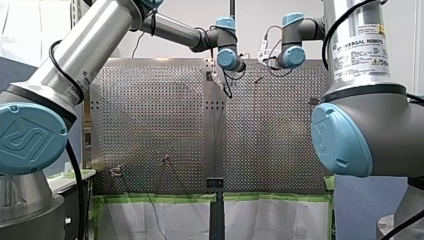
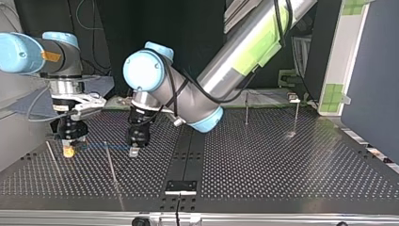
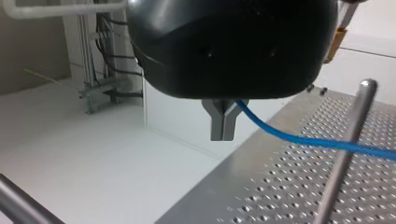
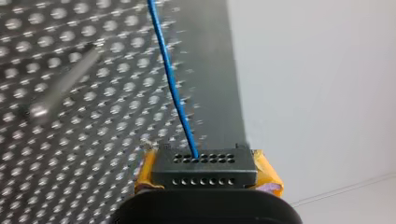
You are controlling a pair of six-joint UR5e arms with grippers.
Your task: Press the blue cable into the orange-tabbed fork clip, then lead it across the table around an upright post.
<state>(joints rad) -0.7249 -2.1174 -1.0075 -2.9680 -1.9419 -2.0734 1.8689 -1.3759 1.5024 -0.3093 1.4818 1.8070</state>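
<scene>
Currently the blue cable (image 3: 322,141) runs as a short, nearly straight span between the two grippers, low over the perforated table (image 2: 263,160) at the top view's left. My left gripper (image 3: 222,133) has its metal fingers pressed together on one end of that span. My right gripper (image 4: 204,161), with yellow pads, looks clamped on the other end, where the cable vanishes between its fingers. An upright post (image 3: 348,149) stands just beside the span, and the cable crosses it in the left wrist view; whether they touch I cannot tell. The main hazard, as I judge it, is that post. A sideways carry with the line this tight could hook the cable on it, drag it through the smooth metal fingers, or kink it at the pinch. No orange tabs are clear enough to pick out the fork clip. A small pale fitting (image 2: 294,98) on a thin stem sits well apart at the top view's far right, so a long carry may lie ahead. The table is bare metal with a dark centre strip (image 2: 188,150) and green tape (image 1: 165,198) along one edge, with white wall beyond.
</scene>
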